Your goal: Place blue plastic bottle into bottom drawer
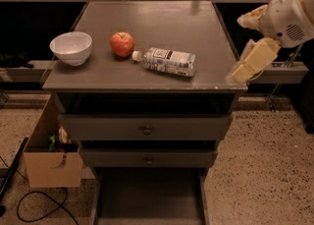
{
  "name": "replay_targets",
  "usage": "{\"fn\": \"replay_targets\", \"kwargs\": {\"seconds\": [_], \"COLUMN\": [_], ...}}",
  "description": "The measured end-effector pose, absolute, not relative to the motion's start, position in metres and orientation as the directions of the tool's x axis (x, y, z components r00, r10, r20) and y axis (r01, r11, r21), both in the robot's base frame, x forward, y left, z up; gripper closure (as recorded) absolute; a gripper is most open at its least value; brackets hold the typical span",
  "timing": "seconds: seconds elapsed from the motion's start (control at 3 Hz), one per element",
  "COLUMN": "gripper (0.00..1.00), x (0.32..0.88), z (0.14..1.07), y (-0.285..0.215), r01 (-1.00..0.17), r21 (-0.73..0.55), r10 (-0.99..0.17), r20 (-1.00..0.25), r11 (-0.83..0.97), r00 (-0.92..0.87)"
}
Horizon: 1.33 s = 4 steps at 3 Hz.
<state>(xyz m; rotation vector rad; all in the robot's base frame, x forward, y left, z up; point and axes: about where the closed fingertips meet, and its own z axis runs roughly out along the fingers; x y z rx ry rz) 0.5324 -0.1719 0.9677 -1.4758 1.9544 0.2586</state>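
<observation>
One bottle (169,62) is laid sideways on the cabinet (162,20) top, unheld. The bottom drawer (147,197) is pulled out at the cabinet's foot, ready for it. The gripper (244,70) is poised at the cabinet's right edge; it is spread open.

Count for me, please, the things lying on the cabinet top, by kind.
Bowl: 1
Apple: 1
Blue plastic bottle: 1
Total: 3
The gripper hovers at the right front corner of the cabinet top.
</observation>
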Motion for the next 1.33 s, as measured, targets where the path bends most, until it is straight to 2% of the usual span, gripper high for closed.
{"fn": "replay_targets", "kwargs": {"seconds": [0.67,1.0,1.33], "gripper": [0.0,0.0,0.0], "x": [0.57,0.591,0.615], "z": [0.941,0.918,0.902], "y": [-0.142,-0.139,-0.15], "r01": [-0.832,-0.805,-0.792], "r21": [-0.276,-0.283,-0.26], "r10": [-0.798,-0.803,-0.779], "r20": [-0.53,-0.483,-0.5], "r11": [0.481,0.522,0.552], "r00": [-0.286,-0.35,-0.378]}}
